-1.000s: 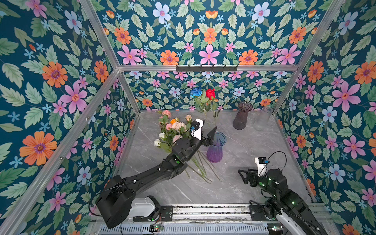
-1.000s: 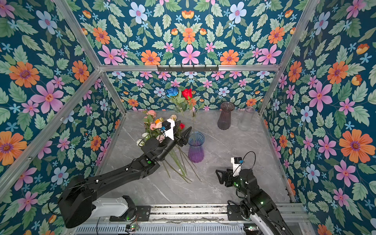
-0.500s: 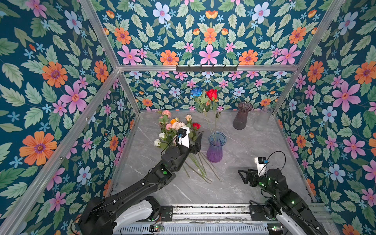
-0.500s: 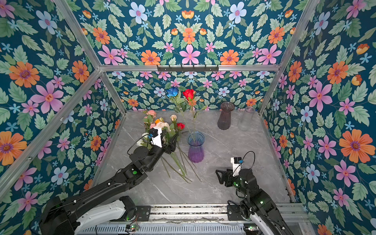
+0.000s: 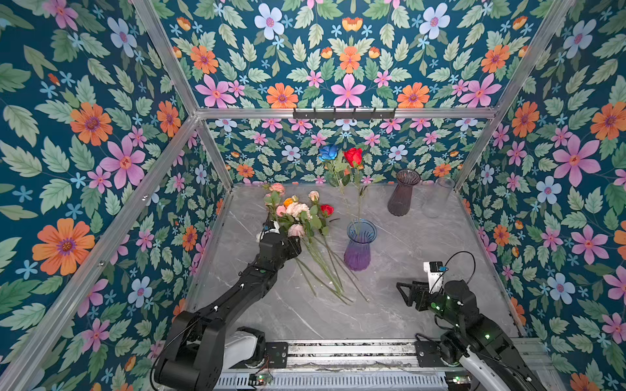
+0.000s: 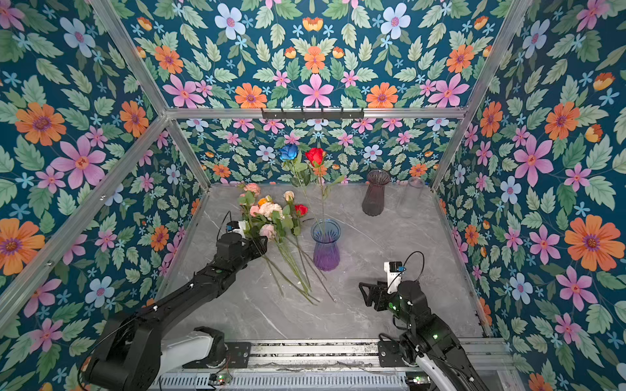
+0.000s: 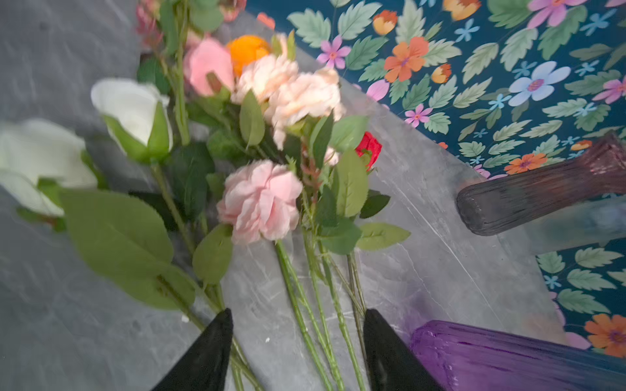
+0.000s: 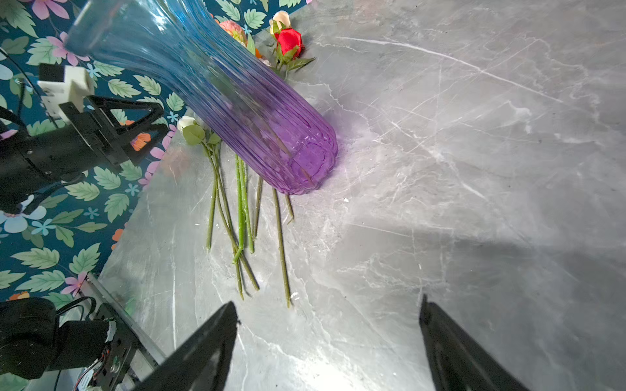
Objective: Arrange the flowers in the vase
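Observation:
The vase (image 5: 359,245), blue at the rim and purple at the base, stands mid-table (image 6: 326,245) and holds a blue rose (image 5: 328,152) and a red rose (image 5: 353,156). The other flowers (image 5: 298,216) lie in a bunch left of it, heads toward the back wall. My left gripper (image 5: 289,242) hovers low over their stems just below the heads. In the left wrist view this gripper (image 7: 298,315) is open, with several green stems (image 7: 305,304) running between its jaws. My right gripper (image 5: 404,292) stands open near the front right, with only bare table between its fingers (image 8: 327,304).
A dark ribbed vase (image 5: 403,193) and a clear glass vase (image 5: 437,196) stand at the back right corner. Flower-papered walls close in three sides. A metal rail (image 5: 338,352) runs along the front edge.
My left arm has pulled back from the vase's rim, moved left and come down over the bunch's stems. Its jaws have narrowed somewhat. The right arm has stayed still.

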`<state>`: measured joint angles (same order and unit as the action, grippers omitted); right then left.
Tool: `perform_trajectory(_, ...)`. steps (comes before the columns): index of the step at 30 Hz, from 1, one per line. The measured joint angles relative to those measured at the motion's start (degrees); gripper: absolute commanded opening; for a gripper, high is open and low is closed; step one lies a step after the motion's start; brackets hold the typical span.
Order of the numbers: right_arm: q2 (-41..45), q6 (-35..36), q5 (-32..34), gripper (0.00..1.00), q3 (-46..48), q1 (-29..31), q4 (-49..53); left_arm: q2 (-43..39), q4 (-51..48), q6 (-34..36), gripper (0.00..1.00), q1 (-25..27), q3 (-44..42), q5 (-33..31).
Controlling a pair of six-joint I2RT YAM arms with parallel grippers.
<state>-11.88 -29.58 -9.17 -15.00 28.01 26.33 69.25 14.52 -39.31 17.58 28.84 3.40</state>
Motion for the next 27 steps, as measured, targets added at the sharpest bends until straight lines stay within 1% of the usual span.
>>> perform_trajectory(2, -0.07, 0.00, 0.00, 0.86, 0.00, 0.00, 0.00, 1.46, -0.02, -2.95, 0.52, -1.29, -0.20, 1.20)
perform_trajectory(4, -0.09, 0.00, 0.00, 0.86, 0.00, 0.00, 0.00, 2.73, -0.13, -6.05, 0.52, -2.23, -0.22, 1.55)
perform_trajectory(6, -0.09, 0.00, 0.00, 0.86, 0.00, 0.00, 0.00, 4.07, -0.33, -9.64, 0.46, -3.10, -0.22, 2.51)
perform_trajectory(8, -0.09, 0.00, 0.00, 0.86, 0.00, -0.02, 0.00, 5.22, -0.46, -12.31, 0.43, -3.48, -0.20, 3.13)
perform_trajectory(11, -0.09, 0.00, 0.00, 0.86, 0.00, -0.04, 0.00, 6.27, -1.20, -16.44, 0.43, -4.02, -0.11, 4.28)
perform_trajectory(16, -0.09, 0.00, 0.00, 0.86, 0.00, -0.02, 0.00, 6.78, -2.71, -22.01, 0.47, -4.50, 0.04, 5.46)
perform_trajectory(19, -0.09, 0.00, 0.00, 0.86, 0.00, -0.02, 0.00, 7.76, -4.46, -25.40, 0.47, -4.50, 0.70, 5.97)
perform_trajectory(20, -0.09, 0.00, 0.00, 0.86, 0.00, -0.02, 0.00, 8.44, -5.42, -26.64, 0.46, -4.50, 1.07, 6.29)
perform_trajectory(22, -0.09, 0.00, 0.00, 0.86, 0.00, -0.02, 0.00, 9.86, -7.08, -28.30, 0.35, -4.50, 1.86, 6.93)
perform_trajectory(23, -0.09, 0.00, 0.00, 0.86, 0.00, -0.02, 0.00, 10.58, -7.74, -28.37, 0.32, -4.50, 2.19, 6.99)
perform_trajectory(27, -0.02, 0.00, 0.00, 0.86, 0.00, -0.02, 0.00, 12.37, -8.90, -29.46, 0.32, -4.50, 2.47, 7.17)
